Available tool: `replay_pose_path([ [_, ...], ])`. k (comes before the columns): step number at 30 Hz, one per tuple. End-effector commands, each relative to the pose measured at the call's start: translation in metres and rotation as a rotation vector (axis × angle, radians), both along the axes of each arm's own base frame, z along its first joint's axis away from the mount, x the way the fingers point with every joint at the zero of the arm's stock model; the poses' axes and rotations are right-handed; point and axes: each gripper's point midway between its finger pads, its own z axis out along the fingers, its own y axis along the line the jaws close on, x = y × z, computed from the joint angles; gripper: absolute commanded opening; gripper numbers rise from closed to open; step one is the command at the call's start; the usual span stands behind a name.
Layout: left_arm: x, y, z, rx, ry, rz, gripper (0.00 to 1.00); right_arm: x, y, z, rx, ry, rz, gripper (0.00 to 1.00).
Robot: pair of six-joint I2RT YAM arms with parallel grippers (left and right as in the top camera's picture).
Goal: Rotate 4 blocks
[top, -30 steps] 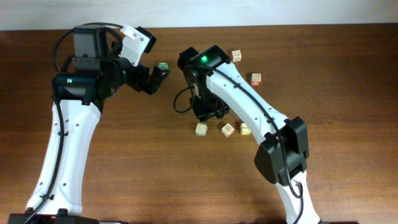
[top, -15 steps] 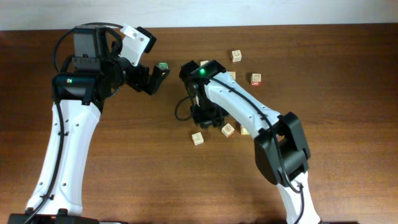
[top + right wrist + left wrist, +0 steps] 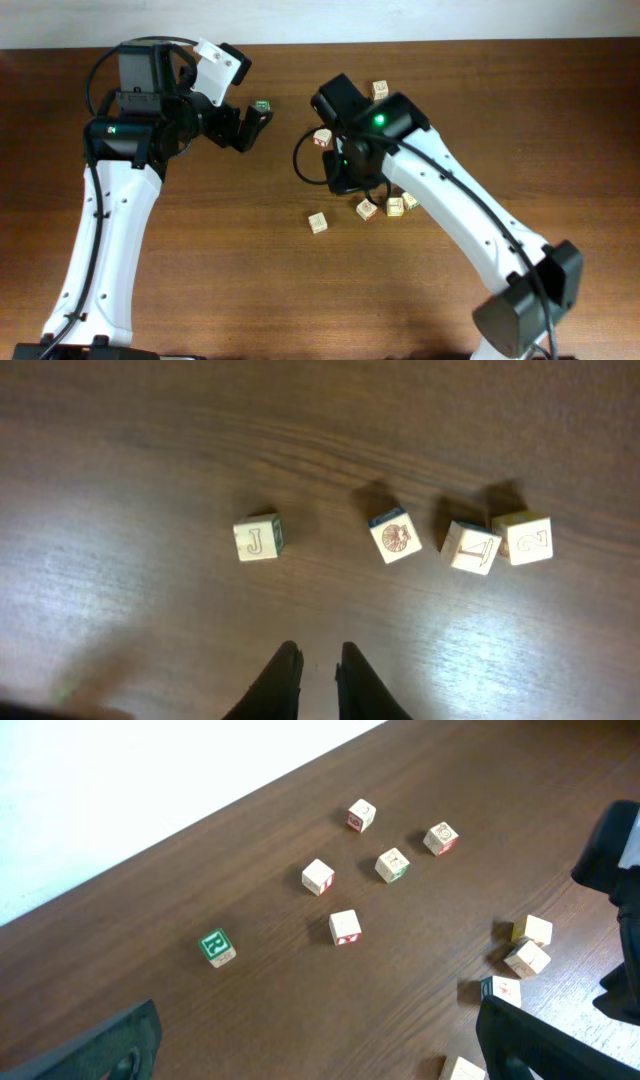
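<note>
As we look down from the right wrist, right hand: its fingers are drawn almost together with only a thin slit between them, and we see nothing in that slit. It hangs above bare desk, touching no block.
Row: four pale blocks lie in a loose line ahead of the right hand. These are the J block, the shell block, a tilted block and the 2 block.
J block: it sits apart from the rest, nearest the fingers and a little to their left. We judge that the free space around it makes it the easiest to turn.
Other three: the tilted block and the 2 block are touching or nearly so. We think slim, closed fingers suit nudging a corner there better than a wide grasp.
Left hand: spread wide, a finger at each edge of its own view, holding nothing. We take it to be parked clear of the right arm's work.
Green block: alone on the desk near the left hand, well apart from the row, its letter face up.
Progress: we cannot tell from how the blocks lie which of them have been turned.
Risk: a push among the crowded three could shove a neighbour instead of turning one block.
</note>
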Motion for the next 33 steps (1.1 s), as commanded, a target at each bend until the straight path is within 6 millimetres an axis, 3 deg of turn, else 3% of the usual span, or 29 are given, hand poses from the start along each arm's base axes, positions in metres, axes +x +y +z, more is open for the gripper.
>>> replay_pose_path([
  [1, 0.002, -0.003, 0.008, -0.007, -0.021, -0.018, 0.99, -0.007, -0.015, 0.010, 0.047, -0.086, -0.090, 0.15],
  [4, 0.002, -0.003, 0.008, -0.007, -0.021, -0.018, 0.99, -0.007, -0.012, -0.003, 0.127, -0.167, -0.097, 0.27],
  [6, 0.002, -0.003, 0.008, -0.007, -0.021, -0.018, 0.99, -0.002, 0.004, -0.020, 0.227, -0.201, -0.080, 0.28],
  [10, 0.002, -0.003, 0.008, -0.007, -0.021, -0.018, 0.99, -0.005, 0.041, -0.065, 0.412, -0.139, -0.059, 0.19],
  [15, 0.002, -0.003, 0.008, -0.007, -0.021, -0.018, 0.99, -0.005, 0.053, -0.111, 0.405, -0.053, -0.039, 0.14],
  [21, 0.002, -0.003, 0.008, -0.007, -0.021, -0.018, 0.99, -0.007, 0.073, -0.132, 0.427, -0.030, 0.063, 0.14],
  [28, 0.002, -0.003, 0.008, -0.007, -0.021, -0.018, 0.99, -0.029, 0.094, -0.141, 0.413, -0.002, 0.133, 0.13],
  [33, 0.002, -0.003, 0.008, -0.007, -0.021, -0.018, 0.99, -0.035, 0.091, -0.147, 0.387, 0.022, 0.125, 0.10],
])
